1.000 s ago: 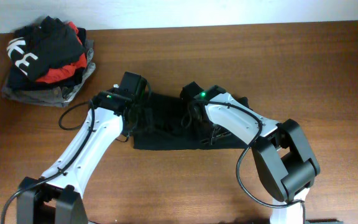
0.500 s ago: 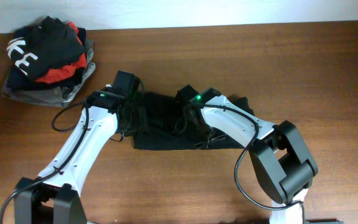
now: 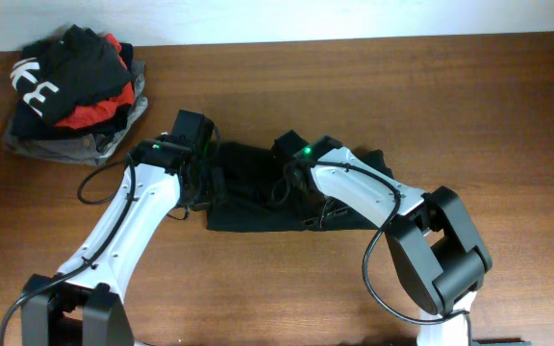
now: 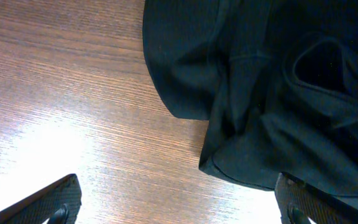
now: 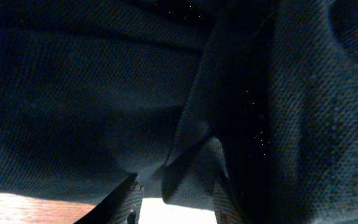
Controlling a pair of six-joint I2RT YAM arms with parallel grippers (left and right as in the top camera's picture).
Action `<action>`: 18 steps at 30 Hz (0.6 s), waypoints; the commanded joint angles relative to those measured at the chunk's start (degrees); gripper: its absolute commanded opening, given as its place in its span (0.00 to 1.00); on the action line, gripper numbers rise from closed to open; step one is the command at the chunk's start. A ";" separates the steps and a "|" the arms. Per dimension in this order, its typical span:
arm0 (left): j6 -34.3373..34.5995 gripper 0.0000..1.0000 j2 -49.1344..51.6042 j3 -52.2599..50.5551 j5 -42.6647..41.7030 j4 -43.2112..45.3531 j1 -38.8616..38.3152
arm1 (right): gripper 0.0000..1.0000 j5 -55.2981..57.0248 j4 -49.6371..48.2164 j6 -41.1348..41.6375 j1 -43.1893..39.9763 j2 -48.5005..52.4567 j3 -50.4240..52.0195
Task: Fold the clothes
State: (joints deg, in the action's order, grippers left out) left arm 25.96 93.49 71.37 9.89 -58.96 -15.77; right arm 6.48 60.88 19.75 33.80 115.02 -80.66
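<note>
**Black knit bunched mid-table**

The soft, fine-weave black garment [image 3: 258, 204] lies rumpled on the wooden table [image 3: 489, 96], with bare wood past its rounded hem. The left gripper [image 4: 179, 208] is spread wide. The right gripper [image 5: 178, 202] is closing on a fold. A clothes pile [image 3: 70, 91] sits in the far-left corner.

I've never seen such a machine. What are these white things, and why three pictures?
They are two robot arms at a table, each ending in two-fingered jaws. One picture looks down from above; the other two come from cameras on the wrists, very close up. A black garment lies in the middle, both arms reaching onto it. A pile of clothes, black, red and grey, sits at the far left. The jaws of the left arm stand wide open at the garment's edge, holding nothing. The jaws of the right arm are buried in fabric; whether they grip it is unclear.
</note>
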 commanded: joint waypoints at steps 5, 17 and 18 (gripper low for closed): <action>0.50 0.99 0.37 -0.09 0.81 -0.22 0.17 | 0.40 2.40 -0.74 2.03 0.24 -0.26 0.42; 0.50 0.99 0.37 -0.09 0.83 -0.50 0.17 | 0.28 2.89 -1.97 2.23 0.22 -0.22 1.95; 0.50 0.99 0.37 -0.09 0.83 -0.50 0.17 | 0.29 3.39 -2.03 2.23 0.22 -0.22 2.36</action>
State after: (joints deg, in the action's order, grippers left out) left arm 25.96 93.49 71.37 9.89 -59.22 -15.77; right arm 7.81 58.87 21.06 33.80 115.02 -79.77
